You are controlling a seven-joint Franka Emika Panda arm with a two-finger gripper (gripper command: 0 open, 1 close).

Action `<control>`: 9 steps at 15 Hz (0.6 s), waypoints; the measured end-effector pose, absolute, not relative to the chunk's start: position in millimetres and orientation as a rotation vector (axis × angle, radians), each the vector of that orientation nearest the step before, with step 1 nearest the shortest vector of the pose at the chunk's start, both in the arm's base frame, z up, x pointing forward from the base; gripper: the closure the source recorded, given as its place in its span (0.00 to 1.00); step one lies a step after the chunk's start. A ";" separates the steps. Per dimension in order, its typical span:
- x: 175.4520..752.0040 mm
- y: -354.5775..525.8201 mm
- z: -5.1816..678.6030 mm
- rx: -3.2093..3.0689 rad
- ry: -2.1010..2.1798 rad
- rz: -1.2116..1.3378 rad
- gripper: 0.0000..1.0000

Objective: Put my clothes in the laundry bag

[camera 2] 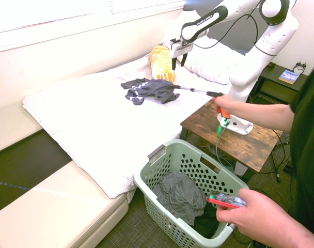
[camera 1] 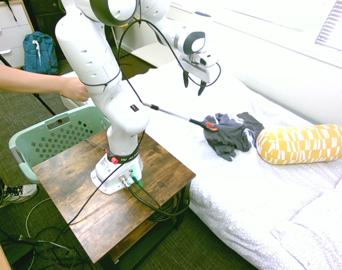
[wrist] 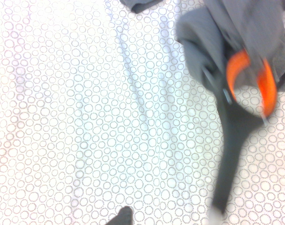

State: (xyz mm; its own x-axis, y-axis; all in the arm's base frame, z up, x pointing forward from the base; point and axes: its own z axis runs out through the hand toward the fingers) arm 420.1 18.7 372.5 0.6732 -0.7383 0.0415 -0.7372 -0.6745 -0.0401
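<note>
White bedding under your gripper point(camera 1: 194, 85), jaws spread wide, holding nothing, hanging above the bed point(camera 1: 283, 197) just short of the clothes point(camera 1: 232, 135)

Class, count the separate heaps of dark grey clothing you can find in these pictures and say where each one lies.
2. One heap of dark grey fabric clothes lies on the white bed beside the yellow patterned pillow; another sits inside the mint-green perforated plastic laundry basket. More may be hidden underneath.
</note>
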 end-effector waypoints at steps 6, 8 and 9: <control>454.1 43.9 363.8 -2.898 1.187 -0.063 0.00; 480.7 58.3 338.6 -2.938 1.179 -0.036 0.00; 493.8 60.1 322.7 -2.955 1.199 -0.020 0.00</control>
